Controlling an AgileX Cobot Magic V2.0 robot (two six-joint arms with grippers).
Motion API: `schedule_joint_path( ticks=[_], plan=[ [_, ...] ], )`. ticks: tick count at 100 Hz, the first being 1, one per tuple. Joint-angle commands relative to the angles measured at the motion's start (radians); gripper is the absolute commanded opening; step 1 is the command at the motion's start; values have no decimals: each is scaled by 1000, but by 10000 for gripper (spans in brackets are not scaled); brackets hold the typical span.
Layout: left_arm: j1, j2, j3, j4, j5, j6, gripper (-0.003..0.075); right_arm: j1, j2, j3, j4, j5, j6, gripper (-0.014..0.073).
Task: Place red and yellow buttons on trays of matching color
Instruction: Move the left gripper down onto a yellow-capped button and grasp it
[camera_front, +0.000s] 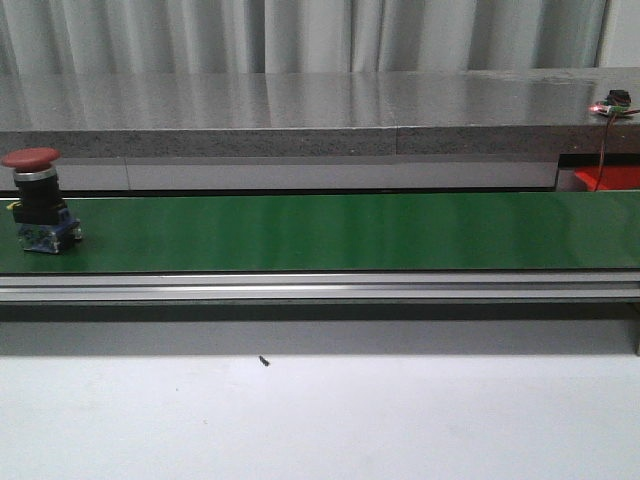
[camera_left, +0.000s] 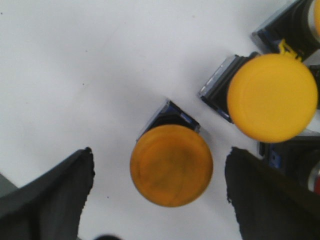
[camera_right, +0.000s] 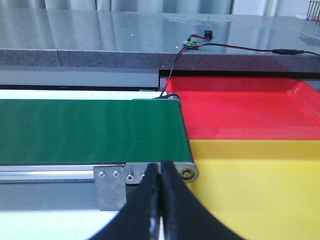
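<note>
A red button (camera_front: 33, 198) with a black body stands upright on the green conveyor belt (camera_front: 330, 232) at its far left end. In the left wrist view an orange-yellow button (camera_left: 171, 165) stands on the white table between my open left gripper (camera_left: 159, 192) fingers, with gaps on both sides. A brighter yellow button (camera_left: 272, 97) lies beside it. My right gripper (camera_right: 160, 172) is shut and empty, hovering near the belt's end. Beyond it lie the red tray (camera_right: 240, 107) and the yellow tray (camera_right: 255, 185).
More button bodies (camera_left: 290, 30) crowd the edge of the left wrist view. A small circuit board with wires (camera_right: 192, 42) sits on the grey counter (camera_front: 300, 110) behind the belt. An aluminium rail (camera_front: 320, 288) runs along the belt's front.
</note>
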Motion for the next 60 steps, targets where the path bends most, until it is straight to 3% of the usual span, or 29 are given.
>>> schedule_joint_path(
  ticks=[1,13,37,60],
  plan=[
    [3,-29,-28,-8,-49,-1,532,1,-18,-19,-1,-72,-8,-67],
    [3,-20,-28,-8,-75,-1,456,1,-18,-19,-1,-72,-8,-67],
    [3,-23,-28,-6,-81,-1,150,1,-18,-19,-1,-72,-8,-67],
    [3,-103,-28,3,-19,-1,123,1,-18,-19,-1,-72,-8,-67]
  ],
)
